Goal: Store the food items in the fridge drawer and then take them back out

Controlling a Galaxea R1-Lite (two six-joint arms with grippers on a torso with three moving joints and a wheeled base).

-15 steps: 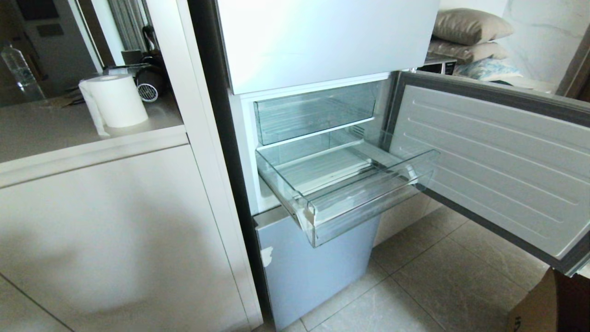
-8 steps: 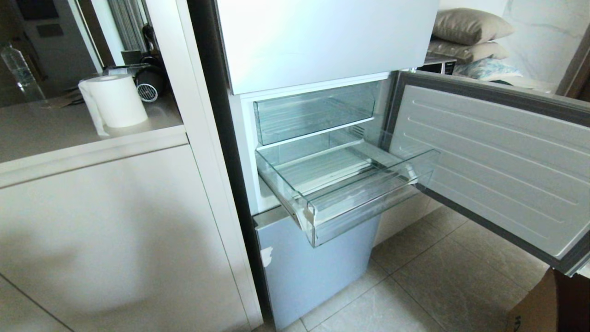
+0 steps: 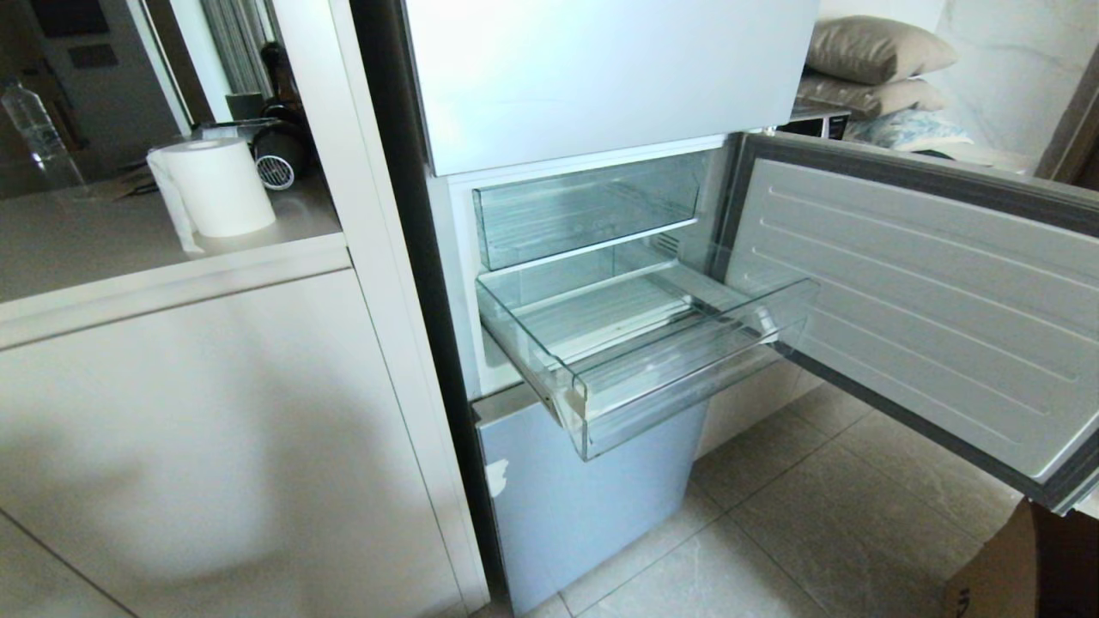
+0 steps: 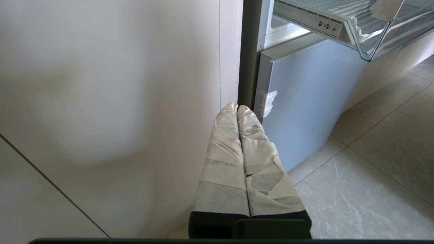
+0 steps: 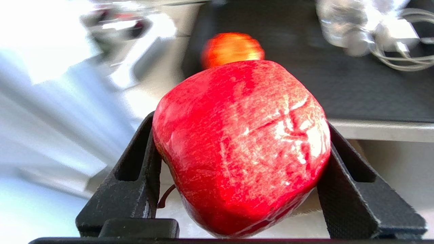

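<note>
The right gripper (image 5: 240,152) is outside the head view, so only its own wrist camera shows it. Its black fingers (image 5: 135,169) are clamped on both sides of a glossy red apple (image 5: 240,145), which fills the space between them. Beyond it, a smaller orange-red fruit (image 5: 232,47) sits on a dark surface; it is too blurred to name more exactly.

The fridge drawer (image 3: 687,386), the lower clear bin, is pulled far out of the fridge and nothing lies in it, so the apple can come down from above. The fridge door (image 3: 927,309) is swung wide to the right, which gives the drawer room. The upper clear bin (image 3: 584,210) stays pushed in.

The left gripper (image 4: 237,108) hangs low beside the white cabinet, its taped fingers (image 4: 223,162) pressed together on nothing. I think it is parked there to stay out of the way.
</note>
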